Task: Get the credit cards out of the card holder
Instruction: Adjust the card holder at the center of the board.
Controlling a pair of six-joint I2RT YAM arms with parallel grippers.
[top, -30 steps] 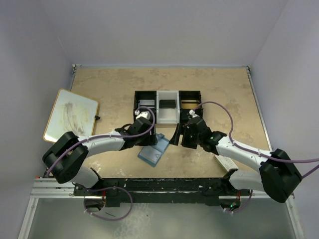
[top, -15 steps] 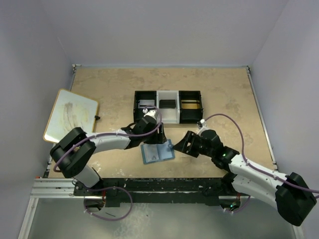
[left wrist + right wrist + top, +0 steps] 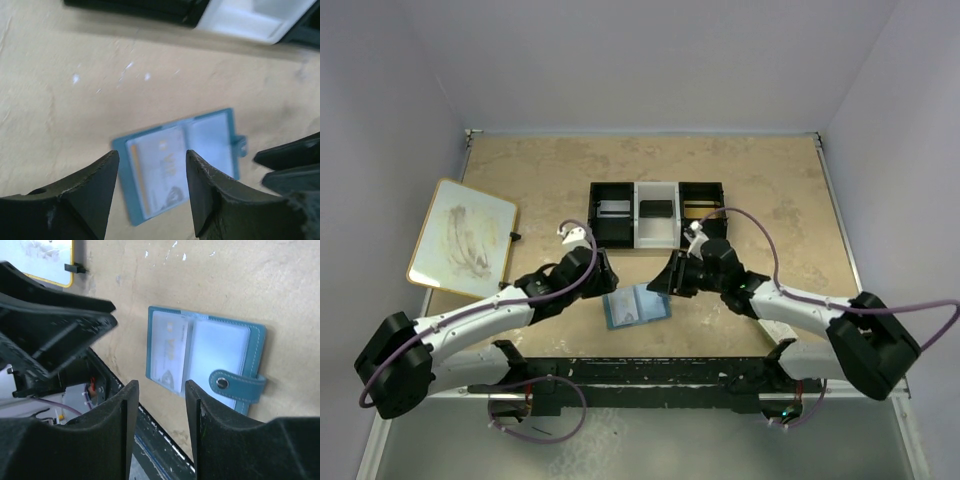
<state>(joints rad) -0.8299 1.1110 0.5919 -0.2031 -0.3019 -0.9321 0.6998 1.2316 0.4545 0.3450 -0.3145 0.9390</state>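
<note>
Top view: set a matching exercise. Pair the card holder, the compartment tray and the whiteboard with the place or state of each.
Things:
1. card holder
2. compartment tray
3. whiteboard

Place or state:
A. at the far left, set at an angle
B. blue, lying open and flat
C. black and white, in the middle, farther back

Pairs: 1-B, 2-C, 3-A
</note>
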